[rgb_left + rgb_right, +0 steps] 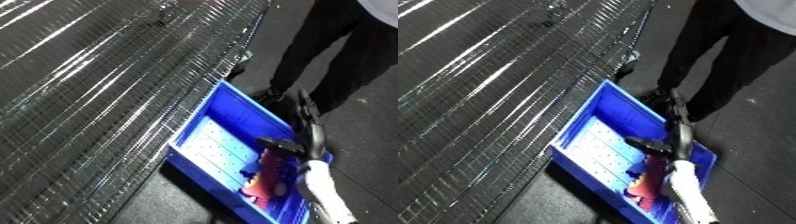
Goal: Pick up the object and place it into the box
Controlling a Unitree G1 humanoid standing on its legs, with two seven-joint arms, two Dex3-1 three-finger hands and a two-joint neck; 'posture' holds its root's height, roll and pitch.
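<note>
The blue bin [200,132] stands on the dark floor beside a wire shelf. Inside it, against its near right wall, lies a red and pink object [269,177], partly in shadow. My right hand [281,145] reaches in from the lower right on its white forearm [324,192] and sits just above the object's upper end, over the bin's pale perforated floor [602,150]. It is not holding the object. My left hand shows in neither view.
A wire shelf [98,90] fills the left and top of the view, its edge close to the bin's left side. A person's dark trouser legs [324,50] stand just beyond the bin's far corner. A thin dark jaw of my right hand [306,112] rises past the bin's right rim.
</note>
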